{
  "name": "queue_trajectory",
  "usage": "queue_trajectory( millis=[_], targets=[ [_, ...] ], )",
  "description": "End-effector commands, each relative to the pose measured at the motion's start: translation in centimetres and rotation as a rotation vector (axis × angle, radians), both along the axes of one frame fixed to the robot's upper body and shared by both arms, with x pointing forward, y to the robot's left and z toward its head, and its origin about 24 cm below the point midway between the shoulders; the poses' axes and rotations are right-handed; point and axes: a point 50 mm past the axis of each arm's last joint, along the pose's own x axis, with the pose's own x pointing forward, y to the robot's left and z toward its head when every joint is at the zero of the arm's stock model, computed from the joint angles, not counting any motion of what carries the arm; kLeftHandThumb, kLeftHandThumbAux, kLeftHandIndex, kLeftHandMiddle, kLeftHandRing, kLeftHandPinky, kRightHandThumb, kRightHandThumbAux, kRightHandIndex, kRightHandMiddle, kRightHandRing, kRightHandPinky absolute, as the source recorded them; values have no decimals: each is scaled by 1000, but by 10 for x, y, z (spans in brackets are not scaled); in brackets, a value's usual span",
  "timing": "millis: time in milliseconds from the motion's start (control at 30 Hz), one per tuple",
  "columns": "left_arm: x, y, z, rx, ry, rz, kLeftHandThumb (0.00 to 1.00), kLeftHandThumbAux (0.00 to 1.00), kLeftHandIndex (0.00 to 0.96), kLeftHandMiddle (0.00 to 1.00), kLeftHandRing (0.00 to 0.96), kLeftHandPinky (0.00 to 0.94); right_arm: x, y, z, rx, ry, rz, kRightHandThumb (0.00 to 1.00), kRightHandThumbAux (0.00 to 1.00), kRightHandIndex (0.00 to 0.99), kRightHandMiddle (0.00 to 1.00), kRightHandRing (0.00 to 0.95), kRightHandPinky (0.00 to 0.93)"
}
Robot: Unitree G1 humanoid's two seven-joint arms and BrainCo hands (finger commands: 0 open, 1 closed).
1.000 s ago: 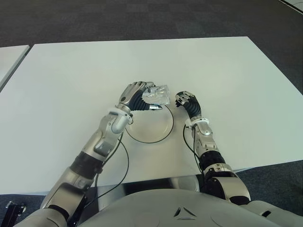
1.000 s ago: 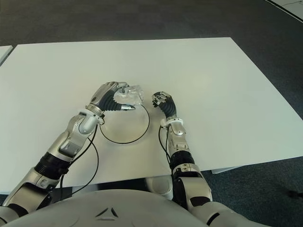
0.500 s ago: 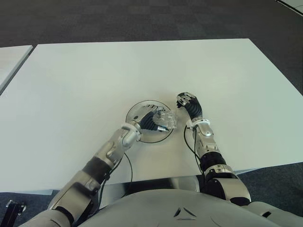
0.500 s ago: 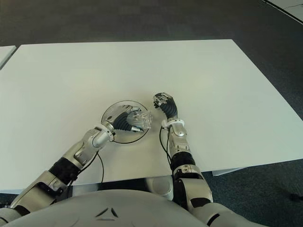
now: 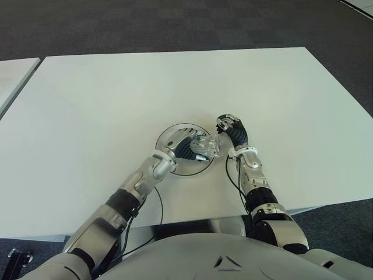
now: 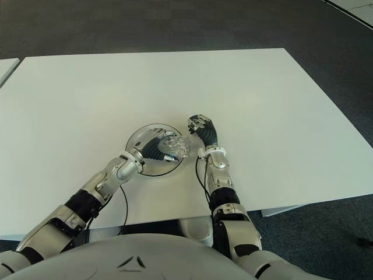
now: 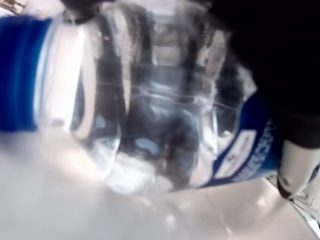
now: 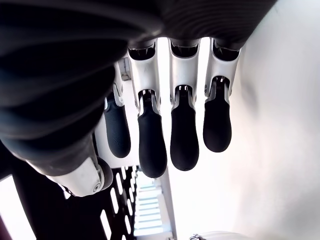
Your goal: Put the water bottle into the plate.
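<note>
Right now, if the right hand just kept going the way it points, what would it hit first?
Probably nothing: the right hand points up the bare table; the water bottle sits off to its left.

- The left hand (image 5: 185, 146) sits over the round clear glass plate (image 5: 169, 135), fingers wrapped round the clear plastic water bottle with a blue cap (image 5: 205, 147), so that spot is taken.
- Just beside the bottle on its outer side stands the right hand (image 5: 231, 128), fingers curled closed; the gap between the two hands is narrow.
- Ahead of both hands and out to either side, the white table (image 5: 105, 93) lies bare.
</note>
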Motion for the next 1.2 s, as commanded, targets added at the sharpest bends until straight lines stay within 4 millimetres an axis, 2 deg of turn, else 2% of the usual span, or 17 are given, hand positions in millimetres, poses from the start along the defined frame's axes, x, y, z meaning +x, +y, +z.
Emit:
queue_trajectory(
  millis=[33, 233, 467, 733, 800, 833, 867, 900, 933, 967, 1067, 1100, 1167, 1200],
  targets=[
    [-25, 19, -43, 128, 159, 56, 852, 669, 396, 538, 844, 809, -27, -3, -35, -18, 183, -14, 704, 731, 433, 621, 617, 595],
    [-22, 25, -41, 121, 152, 105, 851, 670, 394, 536, 841, 811, -27, -2, -35, -20, 187, -15, 702, 731, 432, 626, 618, 584],
    [-20, 27, -37, 120, 107, 148, 850, 668, 398, 533, 803, 749, -28, -2, -36, -15, 194, -15, 703, 730, 433, 628, 617, 571],
    [-21, 29, -33, 91, 53, 219, 851, 660, 411, 577, 738, 674, -28, -2, -35, 5, 187, -16, 703, 730, 433, 631, 615, 582],
    [-21, 29, -32, 84, 34, 231, 849, 660, 408, 574, 690, 631, -28, -2, -35, 15, 189, -19, 703, 730, 433, 633, 616, 583],
    [-21, 30, -31, 88, 15, 230, 845, 663, 407, 539, 574, 547, -28, -2, -35, 21, 190, -21, 703, 730, 434, 634, 616, 584],
    [-21, 30, -31, 92, 2, 229, 763, 606, 317, 403, 411, 404, -28, -2, -35, 25, 190, -22, 704, 730, 434, 634, 615, 584],
    [-20, 31, -30, 105, -15, 221, 733, 586, 284, 354, 353, 353, -28, -2, -35, 29, 191, -23, 704, 730, 434, 634, 614, 584],
    [-20, 31, -30, 115, -25, 215, 647, 557, 208, 247, 229, 225, -27, -2, -35, 31, 191, -24, 704, 729, 434, 632, 612, 583],
    [-20, 32, -29, 129, -37, 208, 591, 540, 159, 179, 149, 144, -27, -2, -35, 33, 192, -24, 704, 729, 434, 632, 611, 582],
    [-19, 33, -29, 158, -61, 199, 417, 508, 60, 62, 49, 47, -27, -2, -36, 36, 195, -24, 705, 728, 434, 629, 606, 579],
    [-19, 34, -27, 168, -77, 200, 390, 504, 48, 49, 39, 37, -27, -2, -36, 36, 197, -24, 705, 728, 435, 629, 605, 578],
    [-18, 35, -26, 179, -97, 203, 223, 489, 19, 20, 15, 15, -27, -2, -36, 35, 198, -23, 705, 728, 435, 628, 602, 578],
    [-19, 35, -24, 178, -114, 206, 199, 488, 15, 16, 12, 12, -27, -2, -36, 33, 198, -23, 705, 728, 435, 628, 601, 577]
  ],
)
